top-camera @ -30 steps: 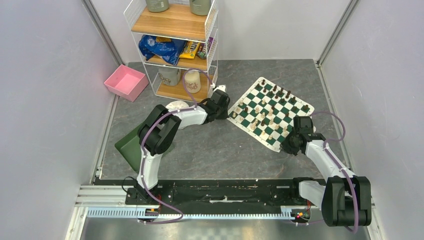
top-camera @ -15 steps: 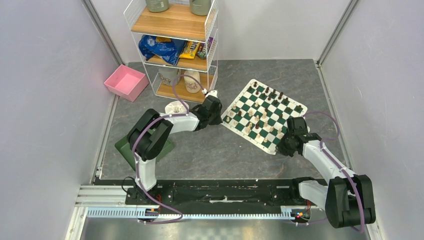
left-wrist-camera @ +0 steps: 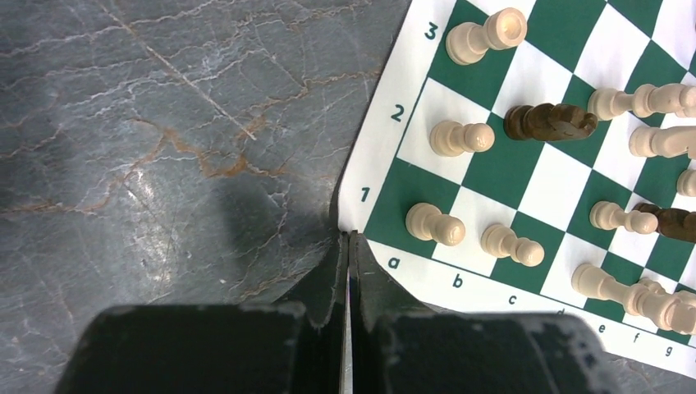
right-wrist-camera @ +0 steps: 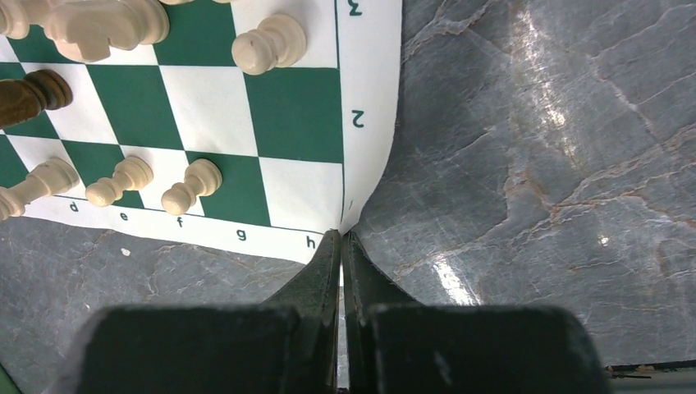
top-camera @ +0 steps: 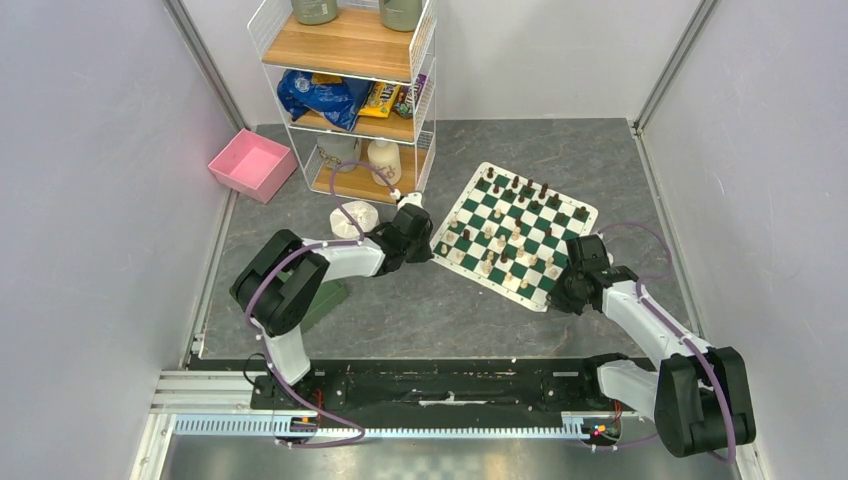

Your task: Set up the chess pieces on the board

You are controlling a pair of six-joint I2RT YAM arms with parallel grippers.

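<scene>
- Green-and-white checkered board has slid toward the left side of the table and turned slightly over the last second, so it now sits nearer the middle between the two arms
- Left tool is pressed together on the board's white border at the a1 corner
- Right tool is likewise pinched on the h1 corner, where the thin sheet curls up a little off the table
- Both arms have travelled along with the board, which reads as a two-handed drag and not any handling of pieces
- Chess pieces ride on the board: cream ones are spread over the near ranks, a dark brown piece lies among them, and more dark ones stand toward the far edge in the top view
- Judged from this, only the board is being repositioned; sorting the pieces into their starting rows is not yet done, and a sharp tug could knock some over
</scene>
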